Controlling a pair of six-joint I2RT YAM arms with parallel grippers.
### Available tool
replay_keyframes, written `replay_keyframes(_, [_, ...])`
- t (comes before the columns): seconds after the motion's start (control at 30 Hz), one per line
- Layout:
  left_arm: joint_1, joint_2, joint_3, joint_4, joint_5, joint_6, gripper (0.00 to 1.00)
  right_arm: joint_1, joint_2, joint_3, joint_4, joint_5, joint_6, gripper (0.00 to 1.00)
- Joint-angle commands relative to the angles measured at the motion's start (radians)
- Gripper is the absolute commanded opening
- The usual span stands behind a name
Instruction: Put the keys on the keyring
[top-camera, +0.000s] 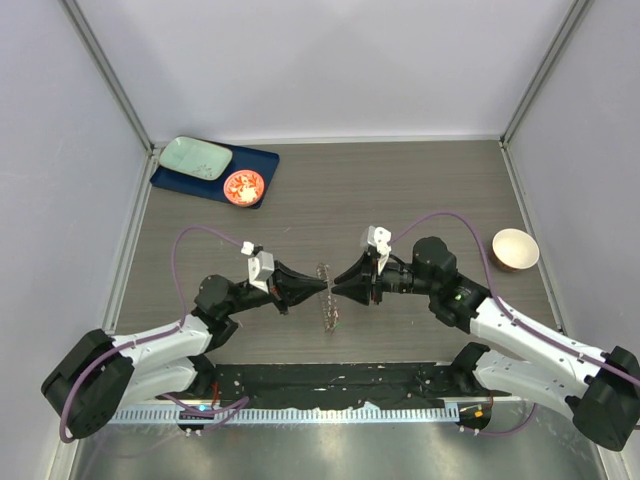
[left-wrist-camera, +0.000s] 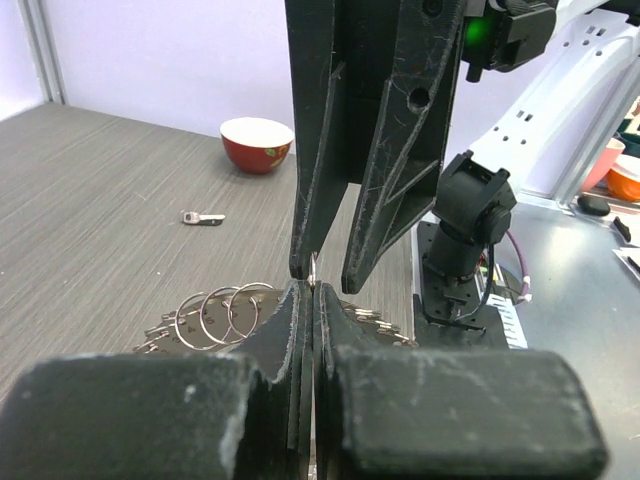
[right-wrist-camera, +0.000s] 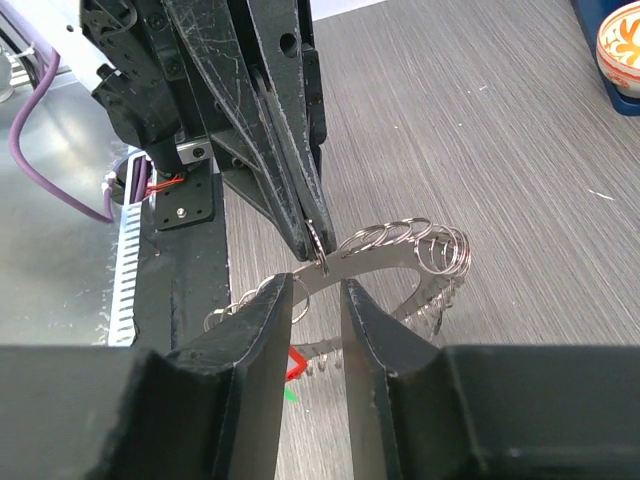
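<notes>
- My left claw (left-wrist-camera: 306, 292) is clamped tight on the keyring (right-wrist-camera: 395, 250), upright mid-tabletop.
- My right claw (right-wrist-camera: 315, 292), part-open, is not yet around its band.
- A loose key (left-wrist-camera: 203, 217) lies toward the bowl (top-camera: 515, 249) at the right edge.
- Tray (top-camera: 262, 160) at far-left corner.

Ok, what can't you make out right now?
- The coloured keys: right wrist view, only red and green slivers show; fingers of the right gripper hide the rest.
- Small loose key on the table: left wrist view, too small to tell its head colour.
- Grey metal keyring: top view, edge-on, too small to read its rings.
- Whether the right gripper touches the keyring: unclear in both wrist views.
</notes>
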Motion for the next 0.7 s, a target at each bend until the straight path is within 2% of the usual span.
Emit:
replay_keyframes(0.0, [-0.006, -0.007, 0.022, 0.122, 0.034, -0.015, 0.0, -0.008, 0.013, 0.002, 0.078, -0.046, -0.001, 0.29])
replay_keyframes(0.37, [-0.012, 0.01, 0.033, 0.14, 0.061, -0.035, 0.0, -0.011, 0.028, -0.004, 0.112, -0.089, 0.018, 0.22])
replay_keyframes(0.53, [-0.014, 0.023, 0.033, 0.147, 0.061, -0.041, 0.0, -0.01, 0.042, 0.004, 0.115, -0.133, 0.024, 0.11])
replay_keyframes(0.6, [-0.015, 0.025, 0.033, 0.15, 0.059, -0.041, 0.0, -0.01, 0.042, 0.01, 0.112, -0.142, 0.021, 0.02])
replay_keyframes(0.67, [-0.015, 0.025, 0.031, 0.15, 0.056, -0.039, 0.0, -0.01, 0.042, 0.015, 0.092, -0.135, 0.015, 0.01])
